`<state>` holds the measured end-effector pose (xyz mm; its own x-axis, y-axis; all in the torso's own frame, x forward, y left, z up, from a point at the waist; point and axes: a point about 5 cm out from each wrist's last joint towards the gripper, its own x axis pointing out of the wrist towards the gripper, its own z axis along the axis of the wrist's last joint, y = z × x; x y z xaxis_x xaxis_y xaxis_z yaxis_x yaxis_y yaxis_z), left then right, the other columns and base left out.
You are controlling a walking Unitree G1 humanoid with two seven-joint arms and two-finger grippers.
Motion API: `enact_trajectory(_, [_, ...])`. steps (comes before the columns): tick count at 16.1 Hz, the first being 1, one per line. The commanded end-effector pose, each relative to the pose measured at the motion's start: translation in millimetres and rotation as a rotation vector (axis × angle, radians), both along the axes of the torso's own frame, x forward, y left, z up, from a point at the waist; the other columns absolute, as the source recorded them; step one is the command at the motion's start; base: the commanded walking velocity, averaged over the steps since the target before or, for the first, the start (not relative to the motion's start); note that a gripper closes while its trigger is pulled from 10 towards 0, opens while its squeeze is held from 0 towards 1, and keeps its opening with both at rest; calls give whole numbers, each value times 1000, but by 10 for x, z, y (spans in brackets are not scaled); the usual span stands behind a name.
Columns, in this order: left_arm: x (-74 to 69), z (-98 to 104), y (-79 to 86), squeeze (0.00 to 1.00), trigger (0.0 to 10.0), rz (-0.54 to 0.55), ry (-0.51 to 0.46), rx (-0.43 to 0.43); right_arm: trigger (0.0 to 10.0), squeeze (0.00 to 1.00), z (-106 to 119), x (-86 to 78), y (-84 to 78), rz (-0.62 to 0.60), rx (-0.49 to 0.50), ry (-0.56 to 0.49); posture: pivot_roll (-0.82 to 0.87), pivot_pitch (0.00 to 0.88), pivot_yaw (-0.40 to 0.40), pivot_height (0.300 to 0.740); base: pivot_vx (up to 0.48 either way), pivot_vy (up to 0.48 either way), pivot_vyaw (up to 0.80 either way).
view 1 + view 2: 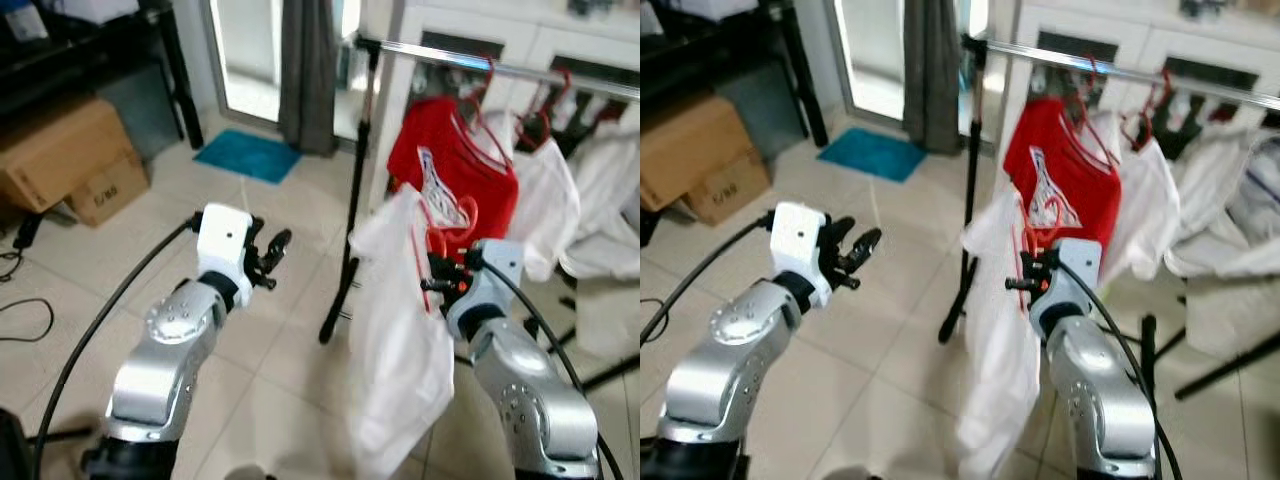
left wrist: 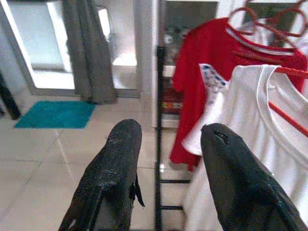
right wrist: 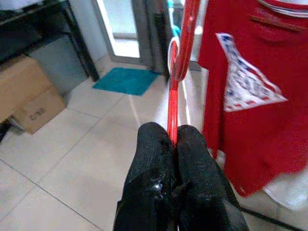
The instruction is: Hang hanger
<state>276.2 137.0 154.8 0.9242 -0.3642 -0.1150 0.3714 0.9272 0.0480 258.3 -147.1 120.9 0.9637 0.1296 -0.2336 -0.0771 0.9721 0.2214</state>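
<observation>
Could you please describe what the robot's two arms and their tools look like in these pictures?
Both arms are glossy silver with rounded, bolted joint housings and white boxy wrist blocks. A black cable runs along each arm. The left tool and right tool each have two long, matte black, slightly textured fingers. The right wrist shows a small orange-red spot.

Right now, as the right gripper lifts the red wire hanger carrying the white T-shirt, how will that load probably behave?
The white T-shirt drapes in loose folds, so it is probably floppy and will sway. The thin red wire hanger, pinched by the right gripper at one spot, may pivot or tilt. Together they look light.
</observation>
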Motion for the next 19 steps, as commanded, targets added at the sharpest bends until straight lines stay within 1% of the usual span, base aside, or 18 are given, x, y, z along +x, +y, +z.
enact_trajectory(1, [7,22,65,0,10000,23,-4,10,10000,0,66,21,64,22,9,-30,16,53,-21,740,326,0,0])
enact_trajectory(12, [7,19,63,0,10000,15,-2,19,10000,0,51,26,57,27,9,-20,21,55,-16,740,326,0,0])
enact_trajectory(19, [-24,-2,47,0,10000,-14,7,39,10000,0,49,6,43,28,-3,-22,20,58,-19,740,327,0,0])
